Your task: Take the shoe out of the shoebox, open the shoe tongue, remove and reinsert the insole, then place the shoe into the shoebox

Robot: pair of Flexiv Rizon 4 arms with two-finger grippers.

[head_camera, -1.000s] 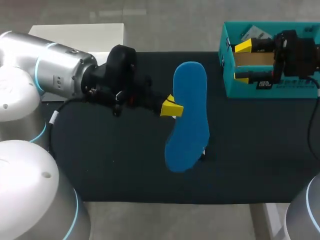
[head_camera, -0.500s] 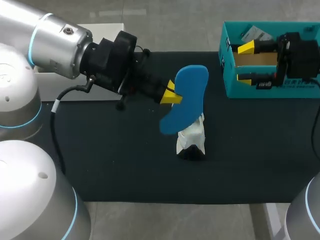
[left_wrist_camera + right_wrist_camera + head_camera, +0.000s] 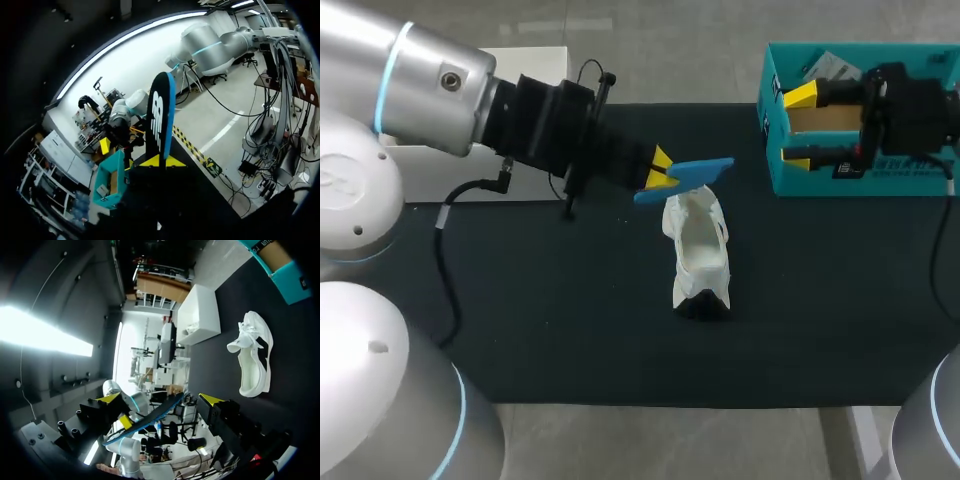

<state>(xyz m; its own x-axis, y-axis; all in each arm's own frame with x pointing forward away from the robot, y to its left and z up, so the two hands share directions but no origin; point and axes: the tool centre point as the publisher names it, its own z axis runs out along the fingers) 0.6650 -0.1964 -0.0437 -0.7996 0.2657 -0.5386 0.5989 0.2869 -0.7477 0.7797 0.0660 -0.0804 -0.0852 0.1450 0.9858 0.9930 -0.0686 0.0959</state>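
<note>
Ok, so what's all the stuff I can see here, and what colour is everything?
Blue foam insole: one, blue, held up over one end of the shoe.
White lace-up shoe: one, white with a dark tip, in the middle of the mat.
Teal cardboard shoebox: one, teal outside and brown inside, at the table's far right corner.
Black table mat: one, black, covering the table.
Left tool: one, black with yellow tips, shut on the insole.
Right tool: one, black with yellow tips, open and empty over the shoebox.
</note>
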